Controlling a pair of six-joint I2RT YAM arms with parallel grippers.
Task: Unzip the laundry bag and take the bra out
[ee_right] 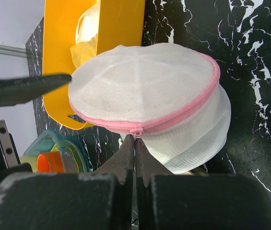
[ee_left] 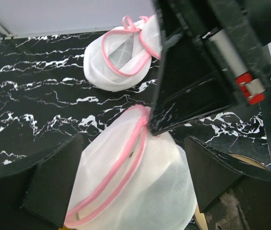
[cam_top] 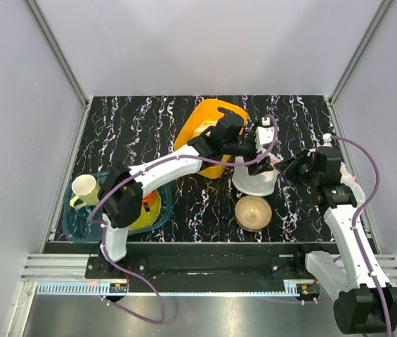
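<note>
Setting: black white-veined counter (cam_top: 128,126) boxed in by grey walls, with an orange bin (cam_top: 202,123) at the back and a tan bowl (cam_top: 253,212) near the front.
Laundry bag: the laundry bag (ee_right: 145,96) stands right of centre between bin and bowl, touching neither wall, with its round lid on top.
Zip: the pink zip (ee_right: 183,110) looks partly open along the lid's rim, as the left wrist view shows.
Bra: not visible; the mesh shows no dark shape, so I judge it is inside.
Right hand: the right hand (ee_right: 135,155) has its fingers pressed together at the zip pull (ee_right: 135,131), apparently pinching its tab.
Left hand: the left hand (ee_left: 133,179) hangs above the bag, fingers spread wide to either side and holding nothing; I cannot tell whether they touch the mesh.
Lookalike: a second mesh bag (ee_left: 116,62) lies by the right wall and should be left alone.
Step in hand: opening the zip, by my reading.
Doing it well: close the left hand on the bag's body first, since soft mesh will likely follow the pull. Draw the tab along the curve of the rim, low and steady, not straight outward.
Risk: a thin tab could slip from the pinch, or the bag could tip toward the bowl.
</note>
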